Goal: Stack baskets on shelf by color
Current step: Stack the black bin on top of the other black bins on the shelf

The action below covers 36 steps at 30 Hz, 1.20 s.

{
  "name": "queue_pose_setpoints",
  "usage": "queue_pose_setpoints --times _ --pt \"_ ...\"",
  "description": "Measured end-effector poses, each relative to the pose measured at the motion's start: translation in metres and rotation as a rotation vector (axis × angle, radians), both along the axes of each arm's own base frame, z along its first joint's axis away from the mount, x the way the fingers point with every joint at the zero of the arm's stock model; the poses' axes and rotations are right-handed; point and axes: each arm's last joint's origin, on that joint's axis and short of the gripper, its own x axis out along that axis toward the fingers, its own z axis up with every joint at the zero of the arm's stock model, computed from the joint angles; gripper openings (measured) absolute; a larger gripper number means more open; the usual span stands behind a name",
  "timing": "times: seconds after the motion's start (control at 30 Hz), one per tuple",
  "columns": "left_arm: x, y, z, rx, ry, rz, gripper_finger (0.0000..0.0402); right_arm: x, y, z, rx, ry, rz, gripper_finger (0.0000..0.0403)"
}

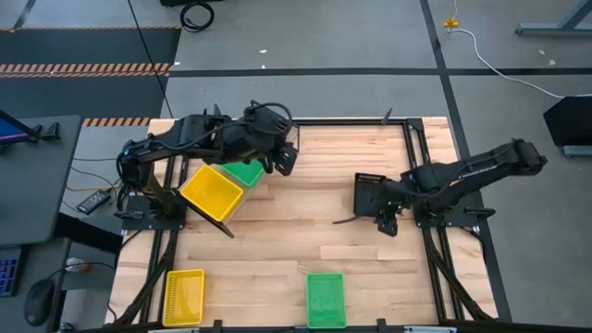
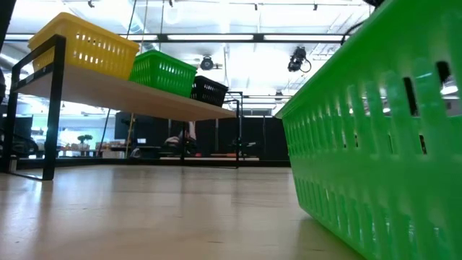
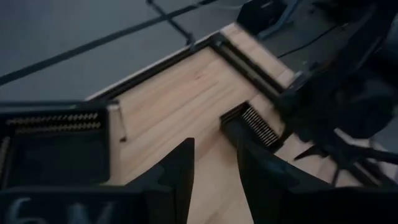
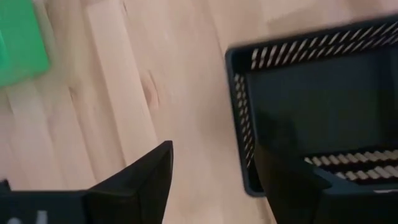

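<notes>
On the shelf (image 2: 144, 97) stand a yellow basket (image 1: 213, 192), a green basket (image 1: 245, 172) and a black basket (image 2: 209, 90), side by side. My left gripper (image 1: 289, 159) is open and empty over the shelf's far end, beside that black basket (image 3: 56, 143). A second black basket (image 1: 370, 192) rests on the tabletop at the right. My right gripper (image 1: 384, 220) is open at its near end, and in the right wrist view (image 4: 214, 180) its fingers stand either side of one basket wall (image 4: 241, 124). A yellow basket (image 1: 183, 298) and a green basket (image 1: 326, 300) lie at the near edge. My right gripper comes at the black basket on the table from above, with one finger (image 4: 289, 177) over its inside and the other (image 4: 146, 180) outside its slotted wall, near a corner (image 4: 249, 186). I cannot tell whether either finger touches it. The basket sits flat on the table.
The shelf's black metal support (image 1: 225, 229) juts toward the table's middle. Black frame rails (image 1: 421, 157) run along the table's right and far edges. Bare wood lies between the shelf and the right arm. In the low view the green basket (image 2: 375, 144) fills the right side.
</notes>
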Motion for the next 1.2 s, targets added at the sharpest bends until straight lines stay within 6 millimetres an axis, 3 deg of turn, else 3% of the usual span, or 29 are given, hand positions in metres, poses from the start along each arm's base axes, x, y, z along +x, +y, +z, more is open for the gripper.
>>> queue_pose_setpoints --times 0.23,0.6,0.77,0.97,1.2 --pt "0.007 -0.005 0.003 0.010 -0.059 -0.026 0.0128 -0.010 0.009 -0.025 -0.079 0.041 0.037 0.0228" --pt "0.016 -0.020 0.002 0.015 -0.093 -0.078 0.0127 -0.007 0.012 -0.053 -0.072 -0.067 0.057 0.0207" --pt "0.016 -0.020 0.002 0.015 -0.093 -0.078 0.0121 -0.001 0.013 -0.058 -0.130 -0.097 0.159 0.0152" --pt "0.016 -0.021 0.002 0.016 -0.087 -0.100 0.0117 0.011 0.017 -0.062 -0.109 -0.146 0.202 0.0027" --pt "0.020 -0.020 0.000 0.116 -0.020 -0.204 0.0117 0.024 0.022 -0.050 -0.119 -0.232 0.301 0.0030"
